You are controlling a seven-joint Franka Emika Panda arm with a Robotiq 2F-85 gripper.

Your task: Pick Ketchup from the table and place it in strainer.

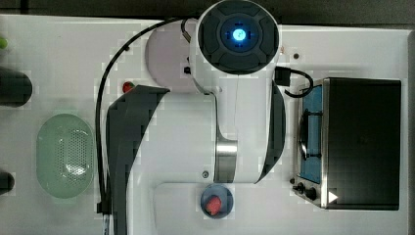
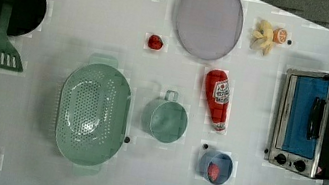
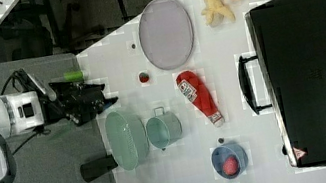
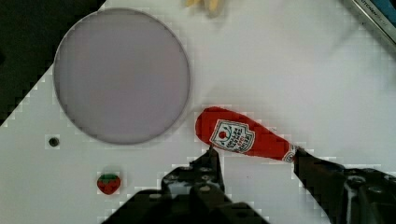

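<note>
white table (image 2: 88, 19): ketchup (image 2: 217, 100) lies flat, right of strainer (image 2: 93, 113) in left view; gripper (image 4: 254, 161) open, holding nothing, above ketchup.

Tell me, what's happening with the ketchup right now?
Fingers open, nothing held. Ketchup lying flat on the table, untouched. Strainer empty; cup sits between the two.

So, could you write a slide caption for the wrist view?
Open gripper above the lying Ketchup, beside a grey plate.
</note>
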